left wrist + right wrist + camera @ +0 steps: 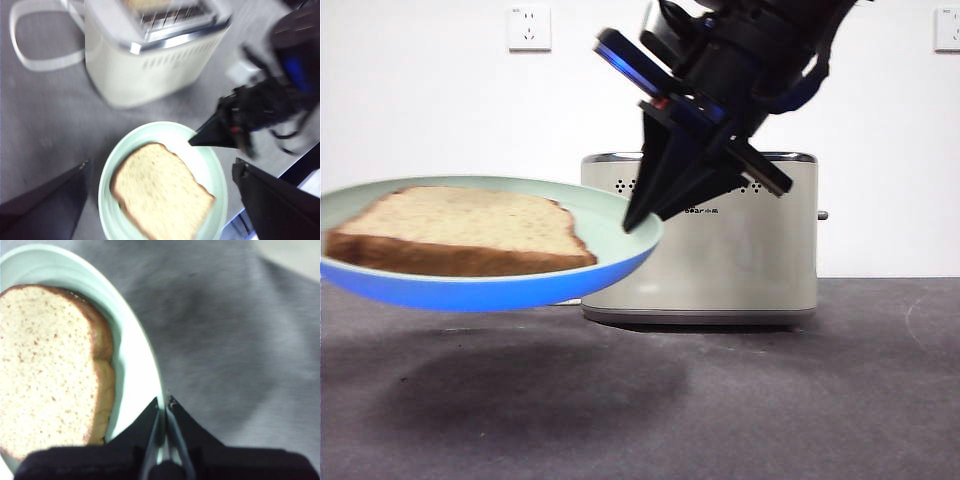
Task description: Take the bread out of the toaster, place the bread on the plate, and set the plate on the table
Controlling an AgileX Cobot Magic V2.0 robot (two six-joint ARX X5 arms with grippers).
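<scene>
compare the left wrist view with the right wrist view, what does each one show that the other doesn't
Only the left wrist view shows the top of the boxy cream toaster, a second slice in its slot, and the white cord. Only the right wrist view shows up close the right gripper shut on the plate's rim. Both show the tan speckled bread lying on the pale mint-green plate, above the dark grey table.

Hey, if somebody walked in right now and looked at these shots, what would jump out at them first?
The mint-green plate hanging in mid-air above the table, casting a shadow below, with the bread lying flat on it. The right gripper pinches the plate's rim, coming down from above in front of the cream toaster. The left gripper is open, its jaws well above the plate.
</scene>
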